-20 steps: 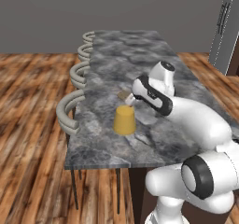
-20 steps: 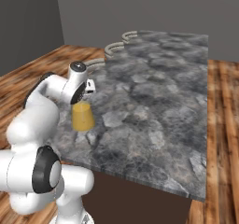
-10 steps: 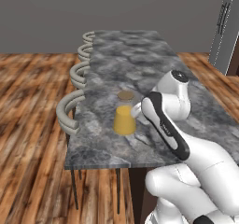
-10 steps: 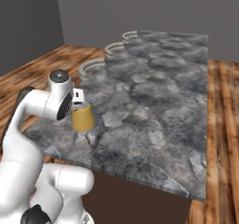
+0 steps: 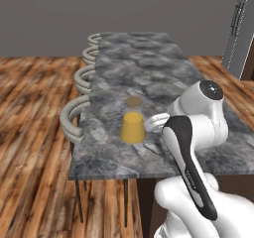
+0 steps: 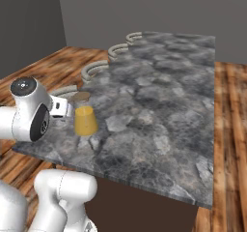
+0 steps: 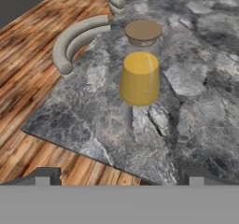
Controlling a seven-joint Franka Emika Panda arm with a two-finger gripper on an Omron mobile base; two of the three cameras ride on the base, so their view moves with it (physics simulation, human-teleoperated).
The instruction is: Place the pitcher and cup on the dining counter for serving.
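While the arm stands back, the pitcher (image 5: 133,125) sits upright on the dining counter (image 5: 149,68).
From the left, it stands near the counter's stool-side edge; from the right, likewise (image 6: 85,119); the hand camera shows the gripper (image 7: 119,180) fingers spread wide, holding nothing, apart from the pitcher (image 7: 140,77).

The left base view looks forward and down from behind the arm's left, along the desk (image 5: 149,63). The right base view covers the same desk (image 6: 164,81) from behind the arm's right. Both share the pitcher (image 5: 133,127) (image 6: 85,120). The hand view faces the pitcher (image 7: 139,78) at closer range.
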